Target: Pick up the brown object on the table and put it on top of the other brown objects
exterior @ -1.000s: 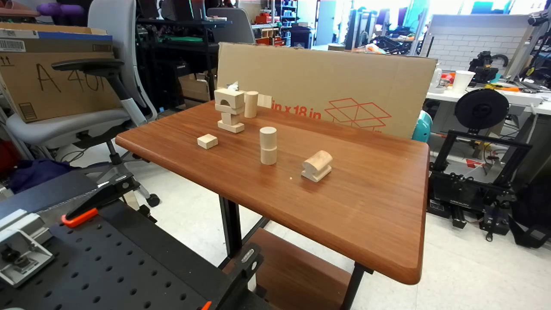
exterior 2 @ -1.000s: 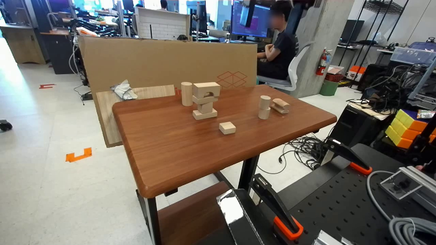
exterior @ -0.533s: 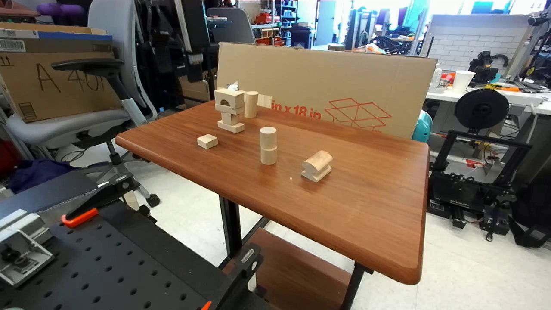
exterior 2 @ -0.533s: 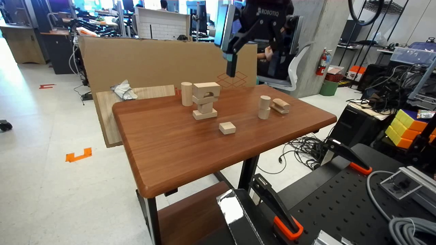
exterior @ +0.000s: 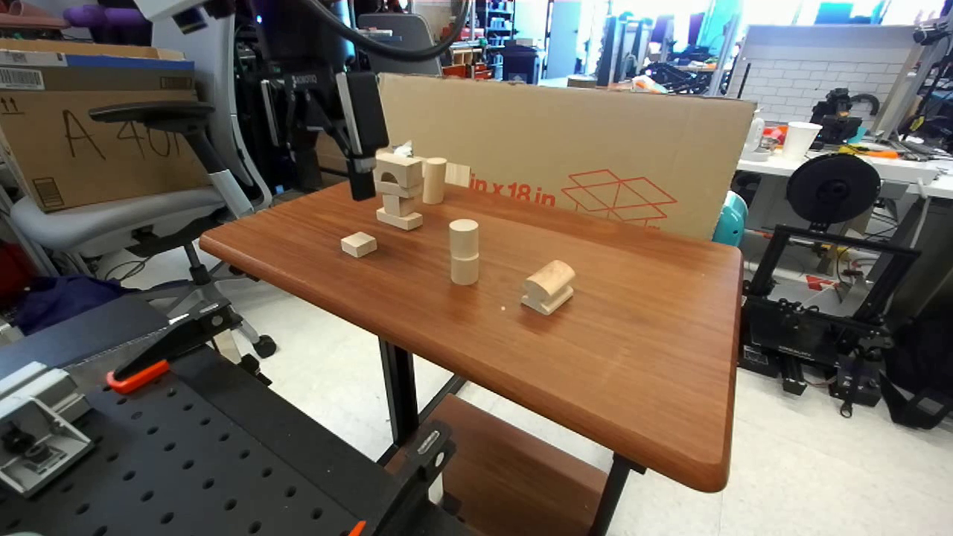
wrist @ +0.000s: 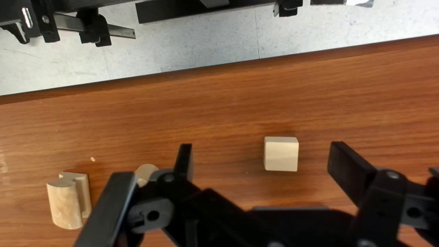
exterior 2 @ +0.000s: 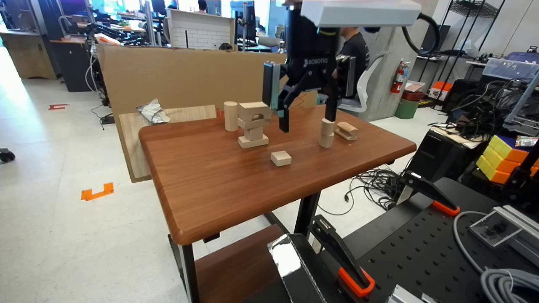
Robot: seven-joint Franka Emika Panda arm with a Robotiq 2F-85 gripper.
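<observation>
The small flat wooden block (exterior 2: 281, 158) lies on its broad face on the table (exterior 2: 202, 181), near the stack of wooden blocks (exterior 2: 253, 124) but clearly apart from it. Above the table hangs the claw (exterior 2: 308, 121), pointing down, its two fingers spread wide and holding nothing. In the wrist view the small flat wooden block shows below and between the fingertips, closer to the one on the right of that picture and touching neither. In an exterior view one finger covers an edge of the stack of wooden blocks (exterior: 402, 190). The stack has four levels: an oblong base, a smaller block on it, a flat piece across that, and on top a block with an arch cut into its underside. A tall wooden cylinder (exterior 2: 230, 116) stands upright near the stack, behind it in both exterior views. Farther along the table, two short wooden cylinders (exterior: 464, 257) stand one on the other, and near them lies a wooden piece with a rounded top (exterior: 549, 281). A cardboard sheet (exterior: 566, 149) stands upright along the far edge of the table.
</observation>
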